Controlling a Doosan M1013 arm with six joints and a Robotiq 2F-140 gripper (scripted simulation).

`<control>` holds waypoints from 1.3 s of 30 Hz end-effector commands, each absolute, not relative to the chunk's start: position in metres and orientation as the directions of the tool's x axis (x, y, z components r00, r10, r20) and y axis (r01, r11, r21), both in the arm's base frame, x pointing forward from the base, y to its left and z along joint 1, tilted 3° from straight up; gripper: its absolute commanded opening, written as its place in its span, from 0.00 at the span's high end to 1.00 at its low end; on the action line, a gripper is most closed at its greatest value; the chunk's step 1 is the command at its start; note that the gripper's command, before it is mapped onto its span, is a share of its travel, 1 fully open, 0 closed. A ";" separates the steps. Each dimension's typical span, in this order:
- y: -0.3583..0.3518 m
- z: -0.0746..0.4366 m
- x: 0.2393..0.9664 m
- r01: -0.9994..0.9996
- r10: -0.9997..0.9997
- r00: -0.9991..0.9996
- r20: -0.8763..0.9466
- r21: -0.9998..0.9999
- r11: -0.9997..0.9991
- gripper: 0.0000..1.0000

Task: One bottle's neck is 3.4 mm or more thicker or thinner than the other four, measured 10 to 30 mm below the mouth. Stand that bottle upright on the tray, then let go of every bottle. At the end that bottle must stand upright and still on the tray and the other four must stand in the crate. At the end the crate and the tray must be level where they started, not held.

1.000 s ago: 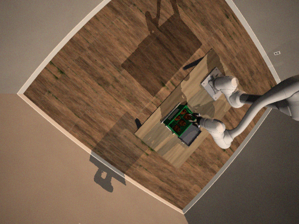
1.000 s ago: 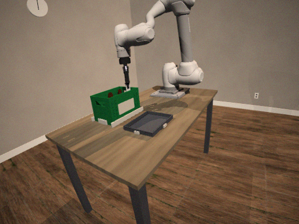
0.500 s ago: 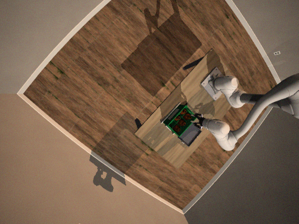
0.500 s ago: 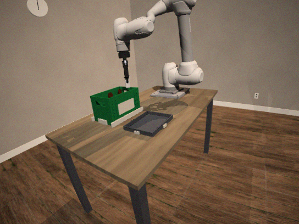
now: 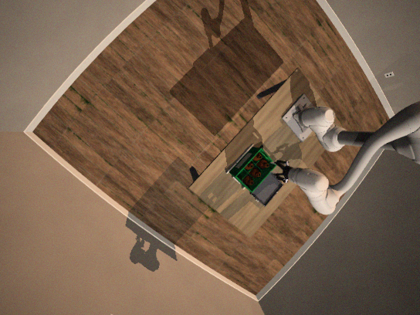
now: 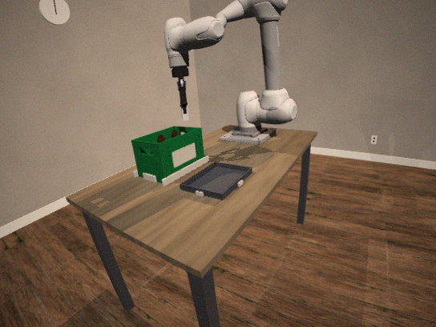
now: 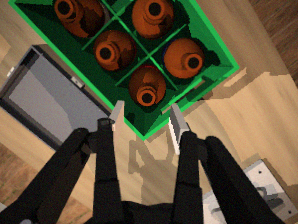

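Pale walls and a brown wood floor are seen around a wooden table (image 5: 232, 216) (image 6: 168, 216); the robot arm (image 5: 313, 181) (image 6: 270, 52) is fixed to it by a plate, so that it can be kept steady while it reaches.

A green crate (image 5: 252, 190) (image 6: 149, 160) (image 7: 226, 59) is set near the table's long edge; white strips (image 6: 185, 170) are laid along its foot, likely so that it will not be slid about. Five brown bottles are stood inside, each in its own slot, so that they are kept apart. The dark tray (image 5: 266, 190) (image 6: 216, 180) (image 7: 45, 100) is placed just beside the crate, with small white blocks by its rim — perhaps to hold it in place; no bottle is stood on it, so the odd one is still to be brought over.

The gripper (image 5: 283, 171) (image 6: 185, 117) (image 7: 147, 112) is held above the crate's corner, pointed down; its fingers are partly spread, with nothing pinched between them. The nearest bottle (image 7: 147, 90) is seen just past the fingertips — its neck might be measured next by a gentle squeeze; which neck is the odd one cannot be told from here; if the fingers were lowered off centre, the crate's wall could be bumped.

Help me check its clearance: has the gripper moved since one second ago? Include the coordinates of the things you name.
Yes. The gripper (image 5: 277, 171) (image 6: 185, 116) (image 7: 147, 112) has risen above the rim of the crate (image 5: 263, 177) (image 6: 166, 156) (image 7: 215, 33) in the exterior view.
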State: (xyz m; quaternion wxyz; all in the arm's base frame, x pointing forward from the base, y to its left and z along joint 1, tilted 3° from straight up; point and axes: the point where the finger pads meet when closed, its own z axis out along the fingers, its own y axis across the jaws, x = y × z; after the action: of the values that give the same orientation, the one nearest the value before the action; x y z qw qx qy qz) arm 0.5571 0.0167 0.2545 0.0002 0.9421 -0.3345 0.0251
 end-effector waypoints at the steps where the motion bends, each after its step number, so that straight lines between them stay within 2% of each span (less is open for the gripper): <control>1: 0.017 0.257 0.557 -0.630 -0.630 0.775 0.047 -0.017 -0.776 0.62; 6: 0.017 0.258 0.557 -0.630 -0.630 0.775 0.047 -0.017 -0.776 0.62; 7: 0.017 0.258 0.557 -0.630 -0.630 0.775 0.047 -0.017 -0.776 1.00; 39: 0.017 0.258 0.557 -0.630 -0.630 0.775 0.047 -0.017 -0.776 1.00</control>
State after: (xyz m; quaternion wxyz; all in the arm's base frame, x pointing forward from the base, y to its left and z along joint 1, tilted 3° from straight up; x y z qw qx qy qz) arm 0.5569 0.0167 0.2579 0.0002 0.9421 -0.3345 0.0251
